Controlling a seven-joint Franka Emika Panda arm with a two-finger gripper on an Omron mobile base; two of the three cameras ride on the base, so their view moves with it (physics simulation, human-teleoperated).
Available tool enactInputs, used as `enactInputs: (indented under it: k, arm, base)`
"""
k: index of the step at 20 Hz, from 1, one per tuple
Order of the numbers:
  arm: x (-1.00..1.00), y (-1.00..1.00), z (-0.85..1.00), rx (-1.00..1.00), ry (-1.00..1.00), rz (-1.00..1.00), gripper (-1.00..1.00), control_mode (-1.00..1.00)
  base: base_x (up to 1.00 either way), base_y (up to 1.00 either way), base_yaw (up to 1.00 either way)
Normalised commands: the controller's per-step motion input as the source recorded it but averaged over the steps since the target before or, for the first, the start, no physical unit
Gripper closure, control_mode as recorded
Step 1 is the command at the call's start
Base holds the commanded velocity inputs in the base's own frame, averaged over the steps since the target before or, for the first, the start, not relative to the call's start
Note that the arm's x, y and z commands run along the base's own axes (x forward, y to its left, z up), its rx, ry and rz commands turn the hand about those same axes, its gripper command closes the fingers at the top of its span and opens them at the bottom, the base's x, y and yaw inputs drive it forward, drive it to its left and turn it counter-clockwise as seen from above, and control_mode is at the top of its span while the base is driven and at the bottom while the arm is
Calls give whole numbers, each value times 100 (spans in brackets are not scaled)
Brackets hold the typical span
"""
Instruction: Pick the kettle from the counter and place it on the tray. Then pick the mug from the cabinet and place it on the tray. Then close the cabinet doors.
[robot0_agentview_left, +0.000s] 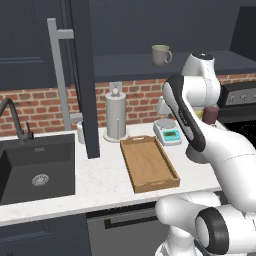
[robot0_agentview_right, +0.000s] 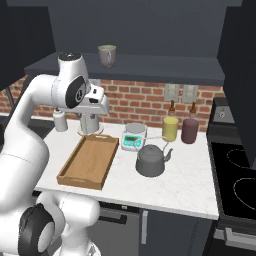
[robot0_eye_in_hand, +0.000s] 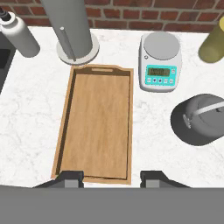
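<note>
Tray (robot0_eye_in_hand: 97, 124) lying bare on the white table (robot0_agentview_right: 185, 185), gripper (robot0_eye_in_hand: 111, 178) above its near end with fingers spread wide and holding nothing, scale (robot0_eye_in_hand: 160, 68) right of the tray, kettle (robot0_agentview_right: 150, 160) upright further right on the table, mug (robot0_agentview_right: 107, 55) on the cabinet shelf (robot0_agentview_right: 150, 65) above

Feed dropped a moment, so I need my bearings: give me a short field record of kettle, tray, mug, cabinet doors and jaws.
kettle: on the counter, right of the tray, ungrasped
tray: bare, nothing on it
mug: on the cabinet shelf
cabinet doors: open
gripper: above the tray's near end, jaws open and holding nothing
scale: behind the kettle, beside the tray
</note>
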Motion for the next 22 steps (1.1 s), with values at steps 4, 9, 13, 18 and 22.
enactInputs:
  k: [4,9,13,18,22]
  arm:
    - [0,0,0,0,0,0,-100,-100]
    - [0,0,0,0,0,0,-100,-100]
    - [-1,0,0,0,0,0,-100,-100]
    - [-10,-22,-10,0,-2,0,-100,-100]
    - [-12,-74,-24,-1,-18,0,-100,-100]
  base:
    - [0,0,0]
    - [0,0,0]
    - [0,0,0]
    - [0,0,0]
    - [0,0,0]
